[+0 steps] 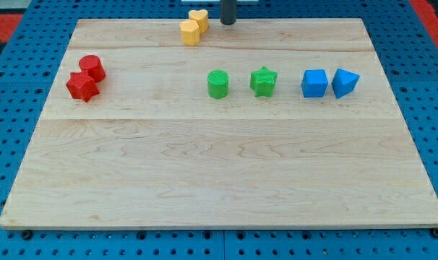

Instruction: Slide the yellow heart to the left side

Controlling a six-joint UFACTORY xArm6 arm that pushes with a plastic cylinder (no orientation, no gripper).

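Yellow heart point(199, 18) sitting at the top edge of the wooden board point(219, 173), roughly 12 o'clock from the board's centre, slightly toward the view's left. Shape is small but in full view here; it appears to be the heart, though the lobes are hard to make out. A second yellow block point(191, 32), looking hexagonal, is resting against it at about its 7 o'clock, the two touching.

My tip point(228, 23) is standing just beside the heart at its 3 o'clock, with a narrow gap showing between them; whether it is grazing the block cannot be told. The rod is carrying no jaws, so nothing is being gripped; it is only a bare end resting at board height.

Further out: green cylinder point(218, 84) and green star point(263, 81) sitting near each other at the heart's 5 o'clock, mid-board. Blue cube point(314, 83) and blue triangular block point(345, 83) lying just beside each other toward 4 o'clock, on the view's right. Red cylinder point(92, 68) and red star point(82, 87) touching, sitting at the heart's 8 o'clock near the board's left edge.
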